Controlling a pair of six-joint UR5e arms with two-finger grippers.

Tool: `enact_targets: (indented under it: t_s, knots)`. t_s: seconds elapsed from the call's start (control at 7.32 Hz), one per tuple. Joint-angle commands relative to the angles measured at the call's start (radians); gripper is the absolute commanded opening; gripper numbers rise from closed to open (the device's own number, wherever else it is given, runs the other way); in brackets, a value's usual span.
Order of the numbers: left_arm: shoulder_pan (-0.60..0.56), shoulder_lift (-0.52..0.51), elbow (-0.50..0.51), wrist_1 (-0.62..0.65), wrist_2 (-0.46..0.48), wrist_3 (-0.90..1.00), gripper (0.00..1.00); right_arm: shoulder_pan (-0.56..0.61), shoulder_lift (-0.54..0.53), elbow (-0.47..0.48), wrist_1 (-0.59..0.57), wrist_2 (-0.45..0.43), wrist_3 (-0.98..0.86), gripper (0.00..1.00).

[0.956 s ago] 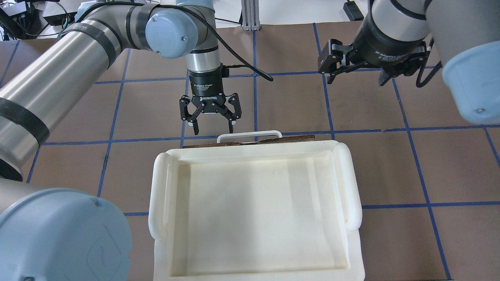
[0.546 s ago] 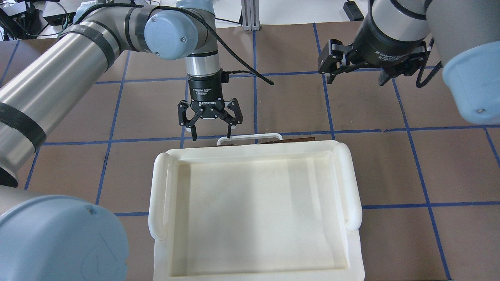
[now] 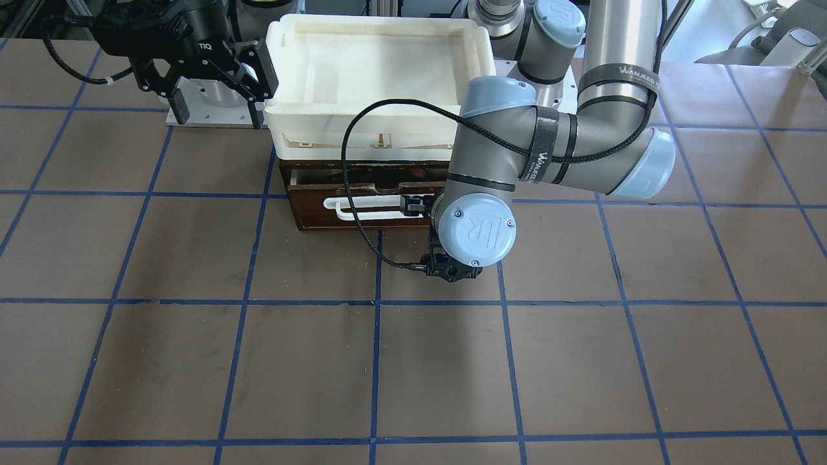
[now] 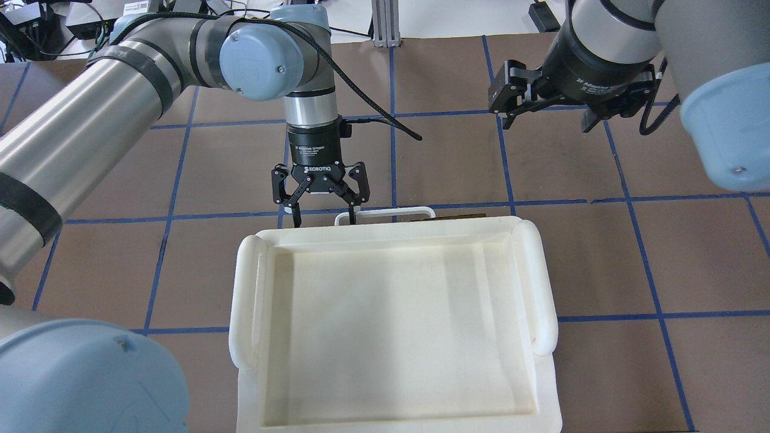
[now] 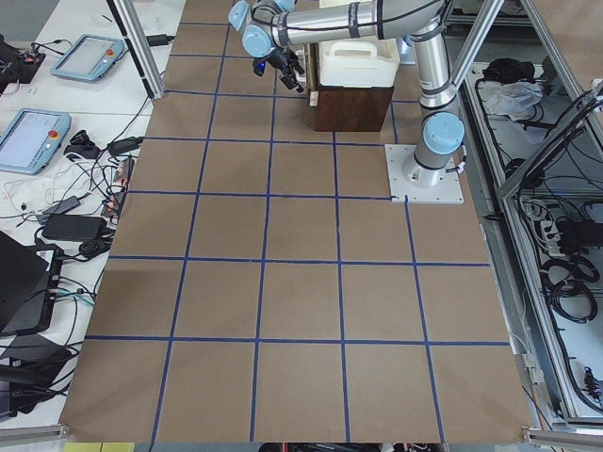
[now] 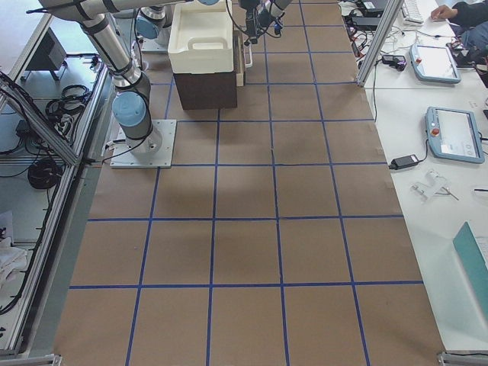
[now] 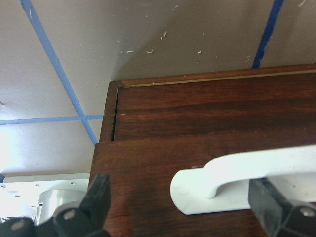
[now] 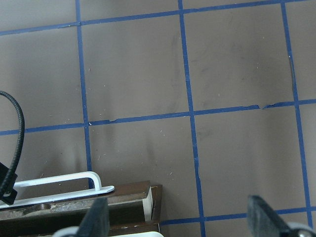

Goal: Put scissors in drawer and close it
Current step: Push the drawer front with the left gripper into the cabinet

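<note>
Left gripper [image 4: 325, 221]: jaws spread, gripping nothing. The end of the white bar handle [image 7: 237, 177] lies between them. Drawer [image 3: 310, 210]: front directly beyond the fingertips, standing out of its cabinet [image 3: 287, 174] by a narrow slit. Scissors not discernible. White tray [image 4: 385, 233] sits above, past the jaws. Right gripper [image 8: 180, 219]: jaws wide, empty, over the table [image 8: 237, 74], well apart from the handle.

The brown table [image 8: 138, 69] has blue lines on it. The right hand [image 8: 180, 219] hangs over it with its two dark fingers [image 8: 98, 217] far apart. Beside one finger is the dark brown drawer [image 8: 74, 205] with its white handle [image 8: 54, 180]. A black cable [image 8: 17, 128] curves near the handle.
</note>
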Motion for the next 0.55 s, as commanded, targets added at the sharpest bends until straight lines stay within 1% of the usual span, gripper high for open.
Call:
enact_targets:
  t_s: [0.0,0.14,0.41]
  knots:
    - [0.0,0.016,-0.005,-0.03,-0.001,0.0,1.0,0.0,0.0,0.0,-0.001,0.0,0.0,1.0]
    - [0.0,0.03,-0.016,-0.05,-0.001,0.0,1.0,0.0,0.0,0.0,-0.001,-0.001,0.0,1.0]
    - [0.0,0.043,-0.056,-0.051,0.003,0.0,1.0,0.0,0.0,0.0,-0.001,-0.001,0.0,1.0]
